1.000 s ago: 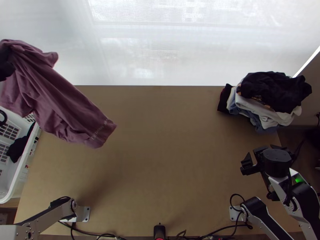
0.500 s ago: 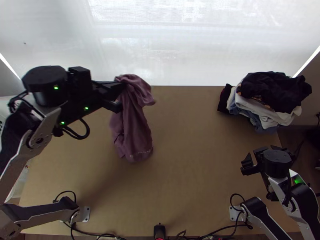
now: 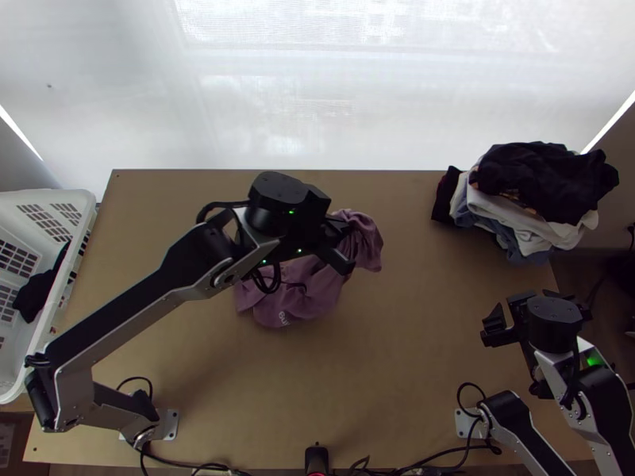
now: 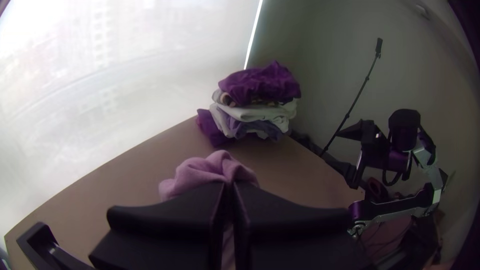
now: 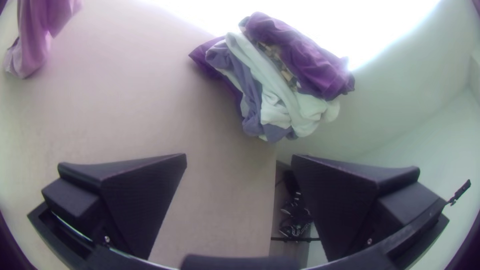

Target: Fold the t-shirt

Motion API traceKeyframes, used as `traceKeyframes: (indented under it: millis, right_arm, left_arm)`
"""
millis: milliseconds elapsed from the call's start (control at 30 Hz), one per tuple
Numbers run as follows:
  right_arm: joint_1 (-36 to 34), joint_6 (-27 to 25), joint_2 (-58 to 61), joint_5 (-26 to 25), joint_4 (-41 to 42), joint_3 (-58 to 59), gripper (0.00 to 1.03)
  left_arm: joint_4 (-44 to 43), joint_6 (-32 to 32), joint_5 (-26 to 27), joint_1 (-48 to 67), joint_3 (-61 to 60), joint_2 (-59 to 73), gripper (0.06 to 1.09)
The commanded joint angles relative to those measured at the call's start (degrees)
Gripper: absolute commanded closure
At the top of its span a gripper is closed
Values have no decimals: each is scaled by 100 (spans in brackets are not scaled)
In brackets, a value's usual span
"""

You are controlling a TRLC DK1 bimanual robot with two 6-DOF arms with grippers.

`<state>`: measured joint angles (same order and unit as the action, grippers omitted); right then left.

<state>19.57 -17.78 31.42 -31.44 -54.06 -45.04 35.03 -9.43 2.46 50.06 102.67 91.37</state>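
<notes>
Your left gripper (image 3: 350, 246) is over the middle of the table (image 3: 413, 357), toward its far side, with its two fingers pinched together on a gathered part of the mauve t-shirt (image 3: 317, 293). In the left wrist view you can see the bunched cloth rising just beyond the fingertips and more of it between them. From above, the shirt lies crumpled and unfolded in outline, partly under your left arm, with some pale lettering (image 3: 284, 319) near its edge on the side toward the bases. You can't tell from these views whether its lower part touches the table. Your right gripper (image 3: 486, 325) is over the table's right side, well apart from the shirt; its fingers stand wide, with nothing between them (image 5: 239, 157). Beyond it, at the far right corner of the table, you have a pile of clothes (image 3: 548, 182): a dark piece on top, with white and blue-grey ones underneath. At the table's left edge is a white basket (image 3: 48, 194) with a dark cloth (image 3: 36, 293) inside. A bright, pale blind (image 3: 317, 79) stands behind the table's far edge, and a thin pole (image 4: 350, 110) leans in the room beyond.
</notes>
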Motion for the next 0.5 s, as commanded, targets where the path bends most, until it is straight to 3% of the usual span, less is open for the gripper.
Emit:
traceKeyframes:
  millis: [0, 33, 133, 167, 267, 467]
  right_arm:
    - [64, -68, -48, 6, 1, 56, 5]
    - [108, -85, -57, 6, 1, 56, 5]
    - [214, -164, -66, 6, 1, 56, 5]
    - [240, -173, -66, 6, 10, 56, 5]
    - [337, -182, -22, 68, 27, 48, 5]
    - [328, 11, 479, 877, 317, -225, 5]
  left_arm:
    - [-92, 205, -17, 179, -10, 759, 103]
    - [13, 205, -17, 144, -10, 830, 90]
    - [303, 354, -17, 39, -2, 900, 30]
    - [391, 381, -17, -23, 16, 873, 20]
    - [567, 460, -17, -234, 25, 698, 16]
    - [962, 609, -334, -963, -54, 197, 12]
